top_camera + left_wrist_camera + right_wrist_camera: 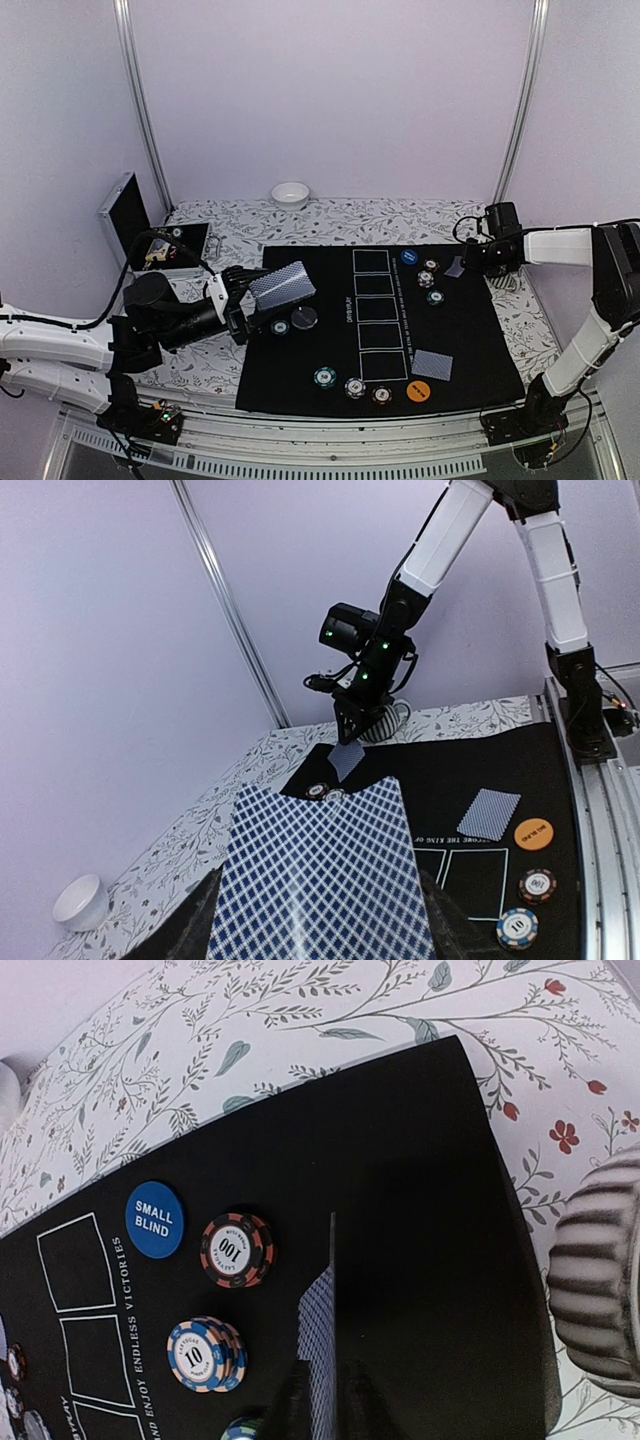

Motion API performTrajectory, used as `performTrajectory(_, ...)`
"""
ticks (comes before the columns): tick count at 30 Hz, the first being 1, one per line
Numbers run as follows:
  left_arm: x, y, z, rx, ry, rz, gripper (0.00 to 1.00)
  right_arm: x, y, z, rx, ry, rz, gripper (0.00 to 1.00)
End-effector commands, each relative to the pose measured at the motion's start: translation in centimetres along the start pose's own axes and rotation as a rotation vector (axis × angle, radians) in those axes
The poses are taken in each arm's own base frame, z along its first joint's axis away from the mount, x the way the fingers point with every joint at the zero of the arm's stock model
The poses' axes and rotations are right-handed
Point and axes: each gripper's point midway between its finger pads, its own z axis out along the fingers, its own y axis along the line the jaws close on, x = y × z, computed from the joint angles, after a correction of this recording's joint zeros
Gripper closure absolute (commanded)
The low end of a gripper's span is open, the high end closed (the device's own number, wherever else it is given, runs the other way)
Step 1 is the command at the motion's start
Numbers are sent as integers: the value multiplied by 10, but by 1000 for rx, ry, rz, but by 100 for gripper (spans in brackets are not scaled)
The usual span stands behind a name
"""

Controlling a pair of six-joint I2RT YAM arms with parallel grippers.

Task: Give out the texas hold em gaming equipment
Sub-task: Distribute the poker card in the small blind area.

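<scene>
The left tool was clamped on a stack of cards, held tilted over the 9 o'clock edge of the black mat. Just below the stack lay a dark disc and a green chip. The right tool was closed on a single card, standing on edge near the mat's 2 o'clock corner. At its 9 o'clock sat three chips and the blue Small Blind disc. A flat card lay toward 5 o'clock, with an orange disc just beside it. A row of chips lined the 6 o'clock edge. A white bowl stood on the surface at 12 o'clock.
</scene>
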Motion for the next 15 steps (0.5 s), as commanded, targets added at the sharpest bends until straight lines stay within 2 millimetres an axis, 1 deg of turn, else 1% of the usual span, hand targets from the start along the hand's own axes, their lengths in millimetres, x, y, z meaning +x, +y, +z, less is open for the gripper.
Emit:
performTrajectory(1,-3,-2,-2,-3,-9,4,44,-2,-9,-2,41,-37,5,64)
performTrajectory(2,-3,-2,-2,-1,-9,5,44,-4,-9,-6,44,-46,6,54)
performTrajectory(3,-4,-2,-1,1,-12,4,44,-6,-9,-10,49,-57,6,47)
performTrajectory(4,-4,-3,-1,2,-10,3,44,-11,-8,-19,50,-80,6,41)
performTrajectory(8,-5,-4,0,9,-14,3,44,-33,-4,-53,58,-165,-14,29)
performTrajectory(9,-6,-4,0,12,-18,4,44,-40,0,-63,54,-188,-26,23)
performTrajectory(10,-7,-4,0,13,-20,4,44,-45,3,-73,49,-206,-35,20)
performTrajectory(12,-9,-4,1,16,-28,7,44,-55,16,-92,24,-249,-66,11)
performTrajectory(14,-11,-5,1,21,-37,8,44,-61,44,-113,-25,-284,-132,1)
performTrajectory(15,-13,-5,2,25,-42,8,44,-63,62,-123,-65,-299,-176,1)
